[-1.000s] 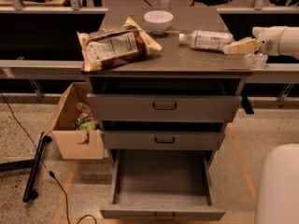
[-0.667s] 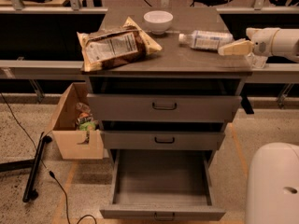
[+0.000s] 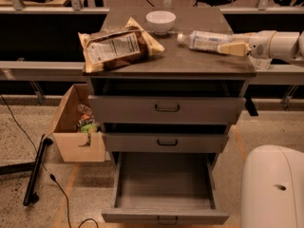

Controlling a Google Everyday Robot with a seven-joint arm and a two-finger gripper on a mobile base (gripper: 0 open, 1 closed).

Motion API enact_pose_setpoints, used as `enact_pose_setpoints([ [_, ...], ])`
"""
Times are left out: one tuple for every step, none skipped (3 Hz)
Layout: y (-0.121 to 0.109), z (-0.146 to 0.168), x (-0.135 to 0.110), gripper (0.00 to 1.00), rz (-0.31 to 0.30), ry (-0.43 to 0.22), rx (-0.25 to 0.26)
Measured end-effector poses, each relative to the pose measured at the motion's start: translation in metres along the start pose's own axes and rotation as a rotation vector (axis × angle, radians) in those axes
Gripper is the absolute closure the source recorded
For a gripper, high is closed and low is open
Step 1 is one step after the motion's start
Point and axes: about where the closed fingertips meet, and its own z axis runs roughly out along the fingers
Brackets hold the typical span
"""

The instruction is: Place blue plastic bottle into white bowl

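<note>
Blue plastic bottle [image 3: 204, 41] lies on its side at the far right of the desk [image 3: 190, 64], its white cap pointing left toward the white bowl [image 3: 161, 20], which stands empty a little way off at the far middle edge. Bottle and bowl are near each other but not touching.

The tool [image 3: 229, 48] reaches in from the right and now sits right against the bottle's base end and near side. A second ago its tip was only at the bottle's right end. Since then it has slid further left along the label, while the bottle has stayed flat on the desk in much the same spot. I cannot tell whether the tool is open or closed on the bottle. The robot's white body [image 3: 273, 189] also fills more of the near right corner than it did, so the base seems to have shifted as the arm reached in.

This looks to me like the end of the approach, with a grasp about to be made or just being made. Lifting and carrying have not begun, so most of the task is still ahead. The bottle is much longer than the bowl is wide, so it will probably rest across the rim and could tip out. The brown snack bag [image 3: 118, 49] lies to the left, clear of the short path to the bowl.
</note>
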Motion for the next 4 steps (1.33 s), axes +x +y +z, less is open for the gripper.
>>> enact_pose_setpoints([
  [0.008,-0.004,-0.006,0.63,-0.001,-0.01,-0.03],
  [0.016,-0.027,-0.027,0.86,-0.001,-0.034,-0.049],
  [0.023,-0.047,-0.048,0.85,0.022,-0.054,-0.059],
  [0.027,-0.093,-0.073,0.63,0.022,-0.052,-0.041],
])
